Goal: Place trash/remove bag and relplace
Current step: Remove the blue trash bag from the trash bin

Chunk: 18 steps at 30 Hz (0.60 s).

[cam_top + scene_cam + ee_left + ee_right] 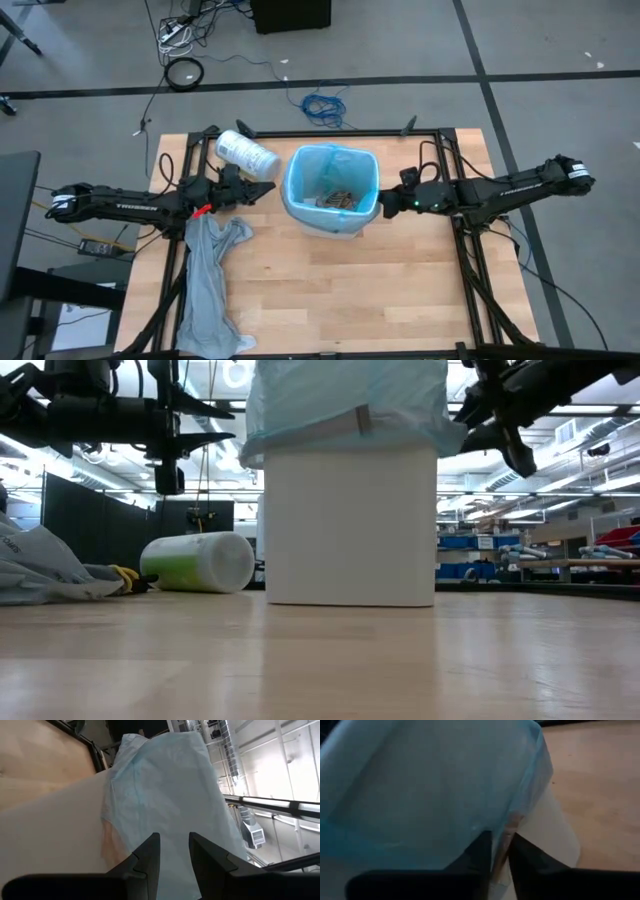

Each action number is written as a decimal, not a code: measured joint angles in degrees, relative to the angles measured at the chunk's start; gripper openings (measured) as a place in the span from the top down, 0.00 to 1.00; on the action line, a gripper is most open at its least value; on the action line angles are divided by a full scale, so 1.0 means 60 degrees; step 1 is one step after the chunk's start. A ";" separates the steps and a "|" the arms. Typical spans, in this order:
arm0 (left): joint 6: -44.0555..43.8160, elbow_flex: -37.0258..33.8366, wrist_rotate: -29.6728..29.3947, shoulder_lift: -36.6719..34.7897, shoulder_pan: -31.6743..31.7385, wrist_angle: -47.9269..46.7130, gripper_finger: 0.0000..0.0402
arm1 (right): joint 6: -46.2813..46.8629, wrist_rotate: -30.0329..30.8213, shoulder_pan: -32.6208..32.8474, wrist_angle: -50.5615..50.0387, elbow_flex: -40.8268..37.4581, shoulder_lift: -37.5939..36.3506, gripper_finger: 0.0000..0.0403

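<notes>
Your trash (pixel 338 199) is already inside the white bin (pixel 350 525). The blue bag (pixel 300 165) is not out yet. Your right gripper (pixel 501 851) pinches the bag at the bin's rim. Your left gripper (pixel 173 851) waits open beside the bin. The grey bag (pixel 210 285) lies near the bin, unused.

Light-blue bag (pixel 331 160), white bin (pixel 350 525)
</notes>
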 joint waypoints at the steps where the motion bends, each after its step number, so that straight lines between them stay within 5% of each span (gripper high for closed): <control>1: 0.0000 0.0000 0.0025 0.0000 0.0000 -0.0027 0.72 | -0.0161 -0.0059 0.0000 0.0131 0.0000 -0.0011 0.88; 9: -0.0284 0.0000 0.0389 0.0004 -0.0004 -0.0161 0.72 | -0.0131 -0.0130 -0.0083 0.0138 0.0000 0.0050 0.99; 18: 0.0703 0.0000 0.0561 0.0431 0.0123 -0.1263 0.71 | -0.0280 -0.0291 -0.0087 0.0273 0.0000 0.0047 0.95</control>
